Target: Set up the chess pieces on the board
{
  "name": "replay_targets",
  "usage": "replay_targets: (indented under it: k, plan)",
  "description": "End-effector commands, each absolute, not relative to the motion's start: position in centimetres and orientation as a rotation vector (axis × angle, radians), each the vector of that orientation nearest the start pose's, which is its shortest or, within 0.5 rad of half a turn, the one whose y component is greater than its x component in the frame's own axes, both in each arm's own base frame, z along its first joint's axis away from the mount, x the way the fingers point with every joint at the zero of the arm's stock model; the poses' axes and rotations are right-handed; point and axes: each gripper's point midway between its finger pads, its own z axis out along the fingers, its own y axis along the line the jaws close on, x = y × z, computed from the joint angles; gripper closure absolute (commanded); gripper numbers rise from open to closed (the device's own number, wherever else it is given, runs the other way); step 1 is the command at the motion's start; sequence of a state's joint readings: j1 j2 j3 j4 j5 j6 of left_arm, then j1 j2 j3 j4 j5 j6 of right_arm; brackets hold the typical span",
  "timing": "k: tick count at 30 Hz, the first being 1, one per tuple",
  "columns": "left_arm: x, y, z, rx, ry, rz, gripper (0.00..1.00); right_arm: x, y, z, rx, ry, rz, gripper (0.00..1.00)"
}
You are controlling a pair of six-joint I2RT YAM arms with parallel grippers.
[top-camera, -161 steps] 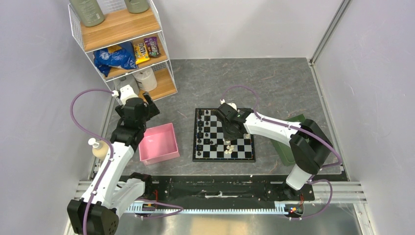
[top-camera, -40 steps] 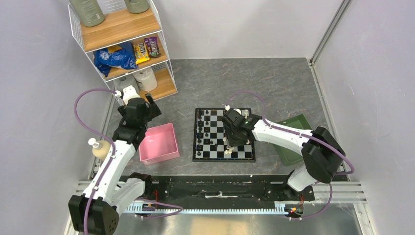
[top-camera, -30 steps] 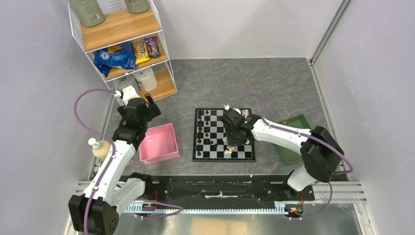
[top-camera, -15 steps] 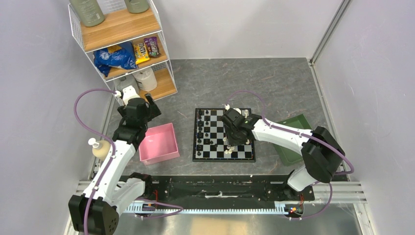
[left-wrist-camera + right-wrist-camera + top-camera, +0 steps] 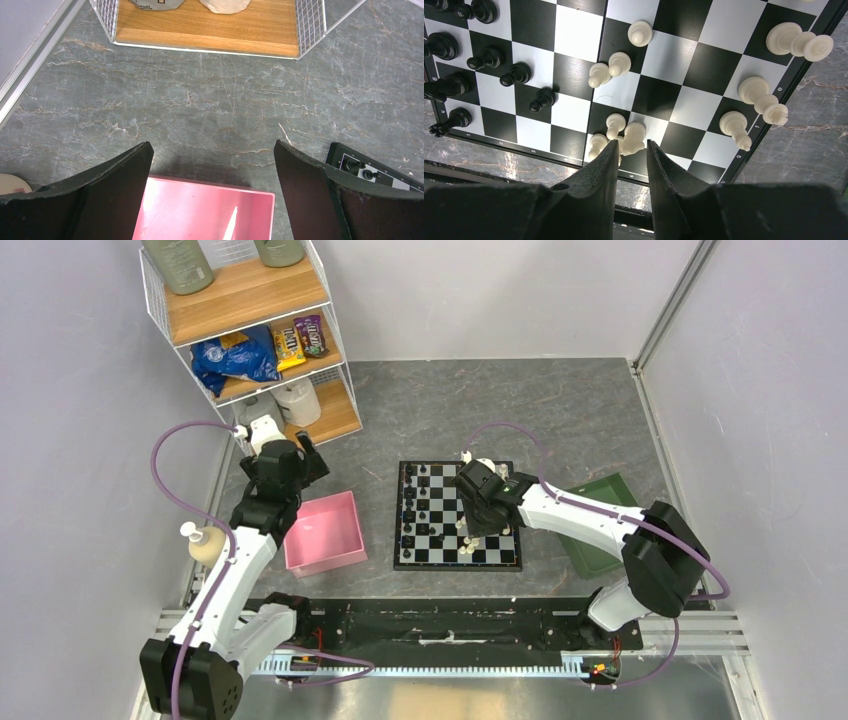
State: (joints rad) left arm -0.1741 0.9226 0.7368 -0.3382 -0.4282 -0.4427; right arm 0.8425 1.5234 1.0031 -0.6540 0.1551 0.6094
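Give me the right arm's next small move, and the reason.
Probably close the right gripper on the white piece at its tips: it stands crowded against two other white pieces near the board's edge; whether it is already gripped is unclear.

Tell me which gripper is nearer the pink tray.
Left. The left gripper hangs just past the pink tray's far edge; the right gripper is over the chessboard, off to the tray's right.
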Motion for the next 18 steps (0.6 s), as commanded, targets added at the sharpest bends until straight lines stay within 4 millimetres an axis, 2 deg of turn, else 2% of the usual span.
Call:
replay_targets:
  k: [1,18]
  plan:
    - [31.1,0.6,19.6,-0.520,1.932,0.066,0.00,21.7,23.6,6.6,-0.273,2.710,0.197,0.66]
    - [31.1,0.7,19.3,-0.521,1.937,0.079,0.00,21.3,23.7,5.4,-0.291,2.743,0.193,0.68]
